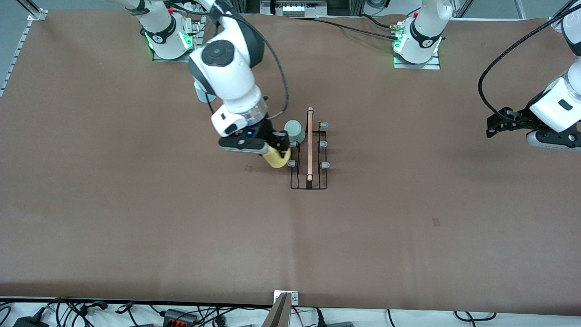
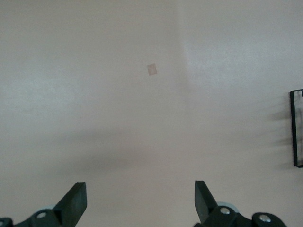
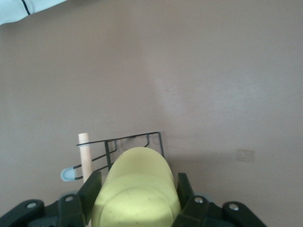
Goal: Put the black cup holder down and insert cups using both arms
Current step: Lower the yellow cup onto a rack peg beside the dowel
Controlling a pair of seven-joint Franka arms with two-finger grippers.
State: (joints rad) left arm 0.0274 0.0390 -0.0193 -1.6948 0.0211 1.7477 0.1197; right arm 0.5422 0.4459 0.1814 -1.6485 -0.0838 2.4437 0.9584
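The black cup holder [image 1: 309, 181] stands mid-table, its wooden rod [image 1: 310, 143] along the top; the right wrist view shows its wire frame [image 3: 135, 138]. A pale green cup [image 1: 295, 131] sits on a peg on the side toward the right arm. My right gripper [image 1: 278, 152] is shut on the yellow cup [image 1: 276, 158], held tilted beside the rack's pegs on that same side; up close, the yellow cup [image 3: 137, 189] fills the space between the fingers [image 3: 91, 191]. A light blue cup [image 1: 200, 93] is mostly hidden under the right arm. My left gripper [image 1: 495, 123] waits open over bare table toward the left arm's end.
Free pale-tipped pegs [image 1: 323, 144] line the rack's side toward the left arm. In the left wrist view the left gripper [image 2: 140, 203] hangs over bare brown table, with the rack's corner [image 2: 297, 127] at the picture's edge. Cables [image 1: 190, 313] lie along the table's nearest edge.
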